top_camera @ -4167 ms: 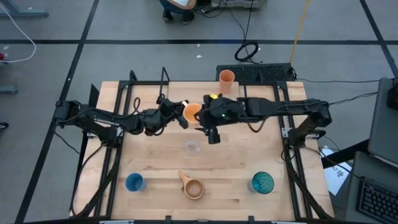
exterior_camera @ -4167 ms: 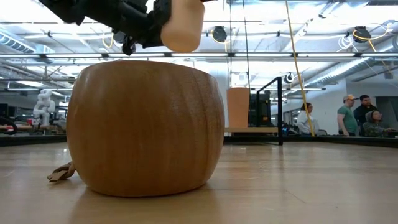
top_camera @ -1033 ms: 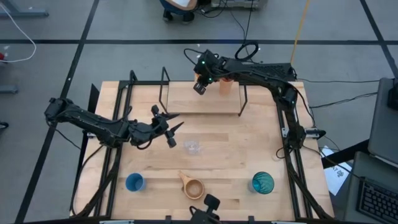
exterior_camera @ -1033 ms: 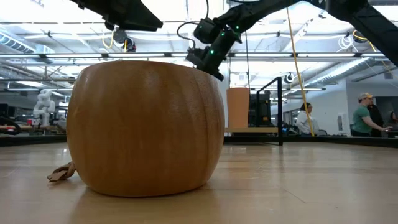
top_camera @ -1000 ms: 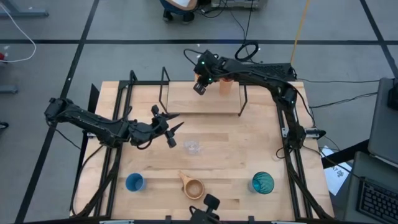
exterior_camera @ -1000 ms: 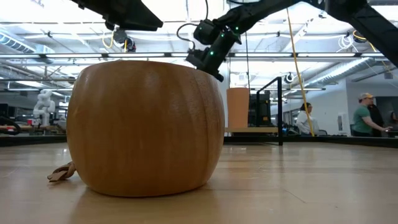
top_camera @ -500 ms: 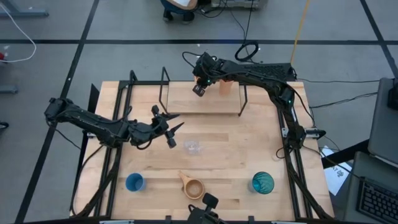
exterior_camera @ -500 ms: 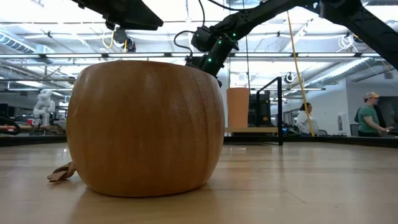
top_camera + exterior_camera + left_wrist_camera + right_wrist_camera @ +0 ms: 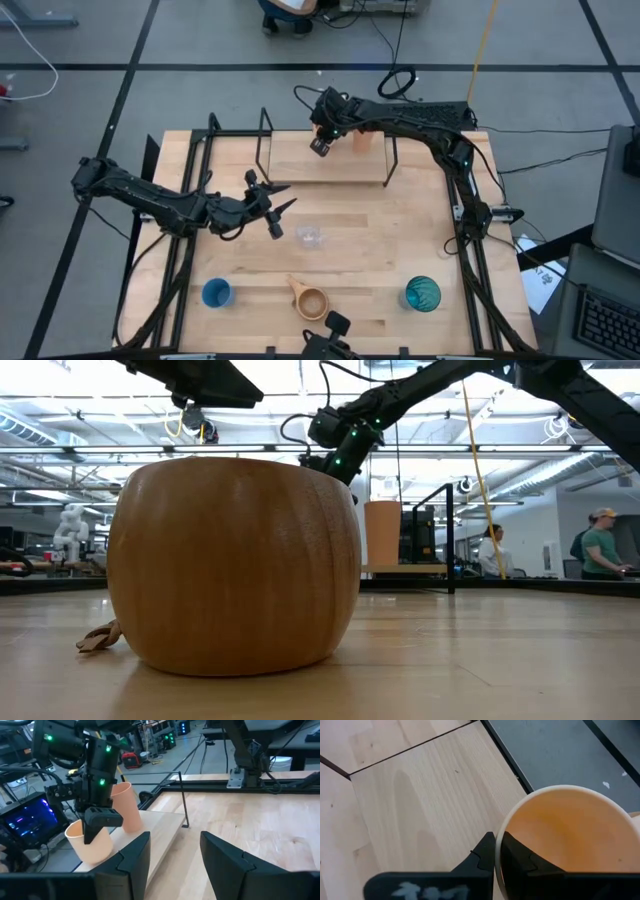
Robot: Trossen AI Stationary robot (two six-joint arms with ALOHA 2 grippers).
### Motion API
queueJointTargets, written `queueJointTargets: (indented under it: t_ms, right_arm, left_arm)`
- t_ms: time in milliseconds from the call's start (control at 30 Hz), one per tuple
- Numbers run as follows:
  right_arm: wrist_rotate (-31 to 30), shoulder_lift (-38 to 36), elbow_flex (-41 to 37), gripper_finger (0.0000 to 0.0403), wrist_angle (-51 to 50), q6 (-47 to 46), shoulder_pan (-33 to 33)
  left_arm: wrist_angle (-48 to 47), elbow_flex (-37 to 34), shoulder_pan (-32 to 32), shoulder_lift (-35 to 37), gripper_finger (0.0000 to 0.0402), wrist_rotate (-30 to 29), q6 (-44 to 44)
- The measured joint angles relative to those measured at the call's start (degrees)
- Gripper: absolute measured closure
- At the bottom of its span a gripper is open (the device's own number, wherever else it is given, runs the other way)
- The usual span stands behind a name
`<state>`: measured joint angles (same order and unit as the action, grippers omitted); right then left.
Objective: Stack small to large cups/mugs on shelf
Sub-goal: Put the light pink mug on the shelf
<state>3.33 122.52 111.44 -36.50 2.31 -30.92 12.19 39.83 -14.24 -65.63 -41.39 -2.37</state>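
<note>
My right gripper (image 9: 320, 147) reaches over the shelf (image 9: 330, 165) at the table's far side, shut on a pale orange cup (image 9: 91, 844). A second orange cup (image 9: 363, 136) stands on the shelf to its right. My left gripper (image 9: 276, 212) hangs open over the table's middle left with nothing between its fingers. A clear cup (image 9: 312, 237) lies just right of it. Along the near edge stand the blue cup (image 9: 216, 293), the tan mug (image 9: 311, 301) and the teal tumbler (image 9: 422, 294). My right gripper pinches the orange cup's rim (image 9: 498, 851), one finger inside the cup and one outside. The fingers come from above, pointing down. The cup hangs mouth up, low over the shelf's far part (image 9: 102, 870); whether its bottom touches the board, I cannot tell.
The shelf stands on thin black rod legs (image 9: 263, 140). Black frame rails (image 9: 190, 190) run along both sides of the table. In the low view the tan mug (image 9: 235, 565) blocks most of the scene. People stand in the room behind.
My right gripper has moved across and well down to the shelf with the orange cup, which stays mouth up. The left arm has drawn back toward the middle left, and its gripper has opened.
</note>
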Motion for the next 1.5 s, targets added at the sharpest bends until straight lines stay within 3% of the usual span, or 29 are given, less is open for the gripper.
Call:
queueJointTargets:
  t_ms: [867, 1233, 1500]
  right_arm:
    - [0.0, -0.02, -0.9, 0.0393, -0.23, 0.51, 0.26]
    - [-0.02, -0.02, -0.9, 0.0321, 0.14, 0.4, 0.26]
    - [-0.02, -0.02, -0.88, 0.0298, 0.72, 0.49, 1.24]
  left_arm:
    - [-0.04, 0.0, 0.0, 0.0, 0.0227, 0.51, 0.06]
    - [-0.04, 0.0, 0.0, 0.0, 0.0227, 0.63, 0.1]
    - [-0.04, 0.0, 0.0, 0.0, 0.0227, 0.63, 0.08]
